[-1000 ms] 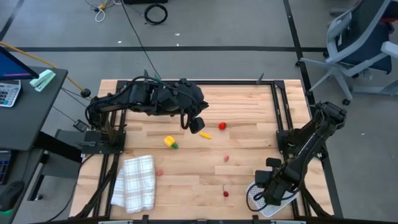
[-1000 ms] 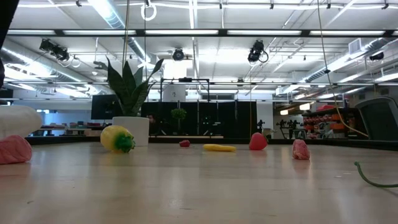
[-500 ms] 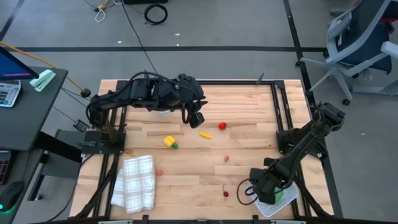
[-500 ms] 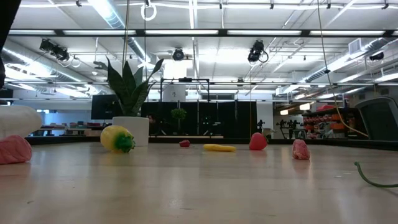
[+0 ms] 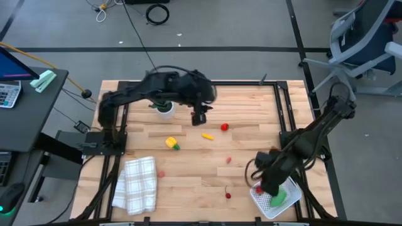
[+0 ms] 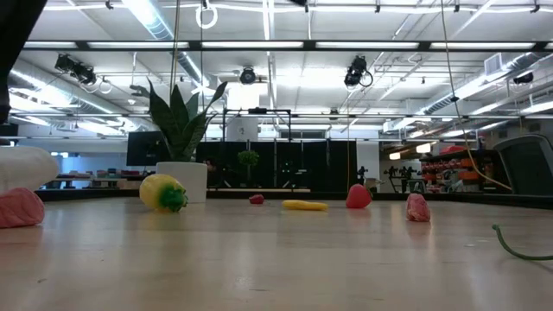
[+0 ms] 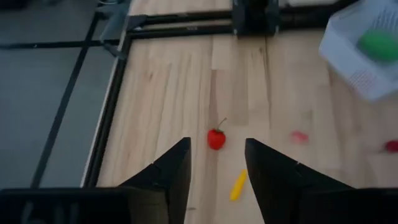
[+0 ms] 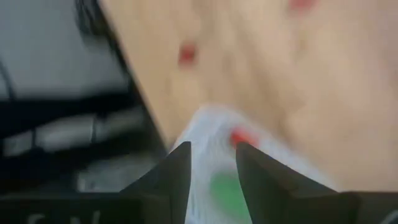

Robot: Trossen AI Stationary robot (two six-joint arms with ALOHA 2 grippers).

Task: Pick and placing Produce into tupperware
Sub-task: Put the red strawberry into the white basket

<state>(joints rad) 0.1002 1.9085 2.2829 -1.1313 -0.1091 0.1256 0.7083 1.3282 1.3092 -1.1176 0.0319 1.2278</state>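
The white tupperware [image 5: 286,206] sits at the table's near right corner with a green piece [image 5: 278,199] and a small red piece [image 5: 257,188] inside. My right gripper [image 5: 260,181] hovers open over its left end; the right wrist view shows the green piece [image 8: 227,190] below it. My left gripper [image 5: 200,117] hangs open above the far middle of the table. A red strawberry [image 7: 216,139] and a yellow piece [image 7: 238,185] lie ahead of it. A yellow pepper [image 5: 171,143], a pink piece [image 5: 228,159] and two red pieces [image 5: 228,194] [image 5: 161,174] lie on the wood.
A potted plant in a white pot [image 5: 164,108] stands on the far side under my left arm. A white checked cloth [image 5: 137,183] lies folded at the near left. Black frame rails [image 5: 286,125] run along the table's sides. Bare wood lies between the scattered pieces.
My right gripper has risen off the tupperware and drawn a little toward the table's left, uncovering the green and red pieces inside. My left gripper has come down a little, turning as the arm swung. No produce on the wood has moved.
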